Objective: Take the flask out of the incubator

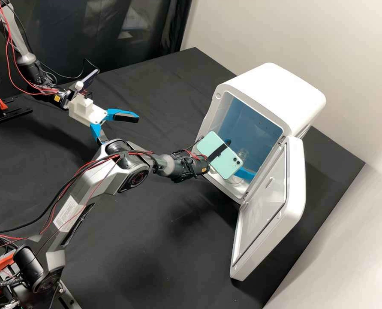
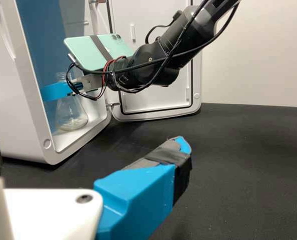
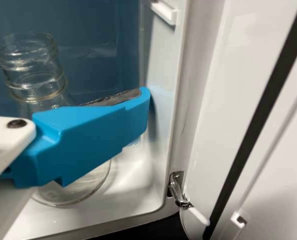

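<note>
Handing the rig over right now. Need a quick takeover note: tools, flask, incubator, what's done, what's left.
Tools: left tool is open, holds nothing and hovers above the bench, away from the incubator. The right tool is inside the chamber beside the flask; its grip cannot be confirmed.
Things: the flask stands upright on the chamber floor.
Done: door is open and the right arm is inside.
Left: secure the flask, draw it out through the doorway, and probably set it on the bench.

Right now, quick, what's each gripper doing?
Left gripper: open, empty.
Right gripper: at the flask inside the incubator; open or shut cannot be told.
</note>
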